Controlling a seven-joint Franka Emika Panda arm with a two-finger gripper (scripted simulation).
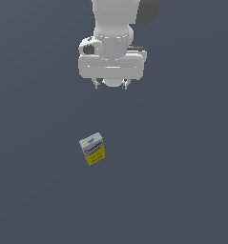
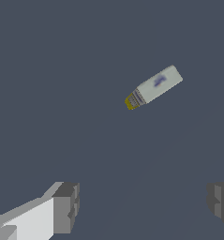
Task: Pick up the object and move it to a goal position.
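The object (image 1: pixel 92 149) is a small carton with a white-grey top, blue lettering and a yellow lower part, resting slightly tilted on the dark grey floor. My gripper (image 1: pixel 110 86) hangs well above and behind it, a little toward the exterior view's right, with its two short fingertips apart and nothing between them. In the wrist view the object (image 2: pixel 153 87) shows mostly its pale top face, far ahead of the fingers. One finger (image 2: pixel 65 207) and the other finger (image 2: pixel 220 201) stand wide apart.
A plain dark grey floor (image 1: pixel 182 190) fills the scene around the carton. The white arm body (image 1: pixel 113 33) rises out of the exterior view's top.
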